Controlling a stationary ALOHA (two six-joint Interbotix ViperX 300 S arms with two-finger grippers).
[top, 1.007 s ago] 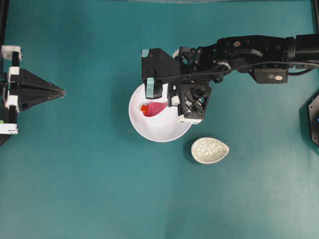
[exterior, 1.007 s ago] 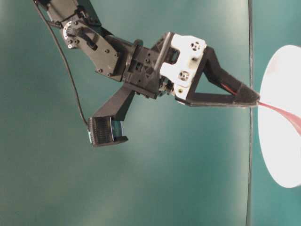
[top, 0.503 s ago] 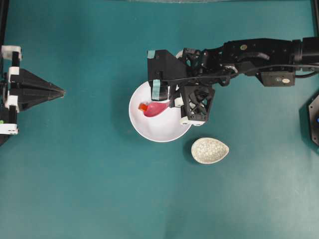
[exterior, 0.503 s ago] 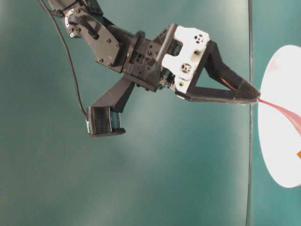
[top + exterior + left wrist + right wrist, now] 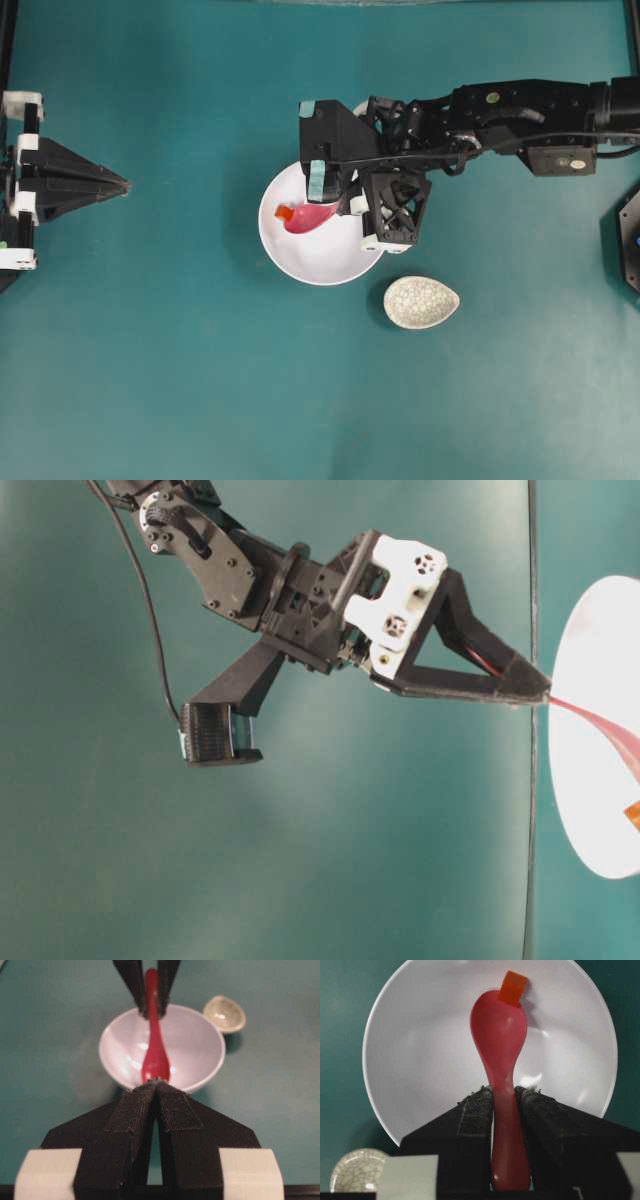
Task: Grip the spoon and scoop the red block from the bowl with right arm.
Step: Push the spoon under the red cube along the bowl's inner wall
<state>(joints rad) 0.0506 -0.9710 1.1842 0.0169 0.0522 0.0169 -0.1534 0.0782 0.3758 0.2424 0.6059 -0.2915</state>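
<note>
The white bowl (image 5: 300, 268) stands mid-table. My right gripper (image 5: 349, 206) is shut on the handle of the pink-red spoon (image 5: 311, 217), whose scoop lies inside the bowl and points left. In the right wrist view the spoon (image 5: 499, 1035) runs straight out from between the fingers (image 5: 478, 1105), and the red block (image 5: 513, 988) sits at the tip of the scoop, against the bowl (image 5: 420, 1060) wall. Overhead, the red block (image 5: 284, 212) is left of the scoop. My left gripper (image 5: 125, 185) rests shut at the far left, holding nothing.
A speckled grey-white spoon rest (image 5: 421, 302) lies just right of and below the bowl. The right arm (image 5: 500, 105) stretches in from the right edge. A black fixture (image 5: 630, 235) sits at the right border.
The spoon's scoop has pushed a little further left in the bowl, nudging the red block toward the left wall. The right wrist has shifted slightly. The left arm has not moved.
</note>
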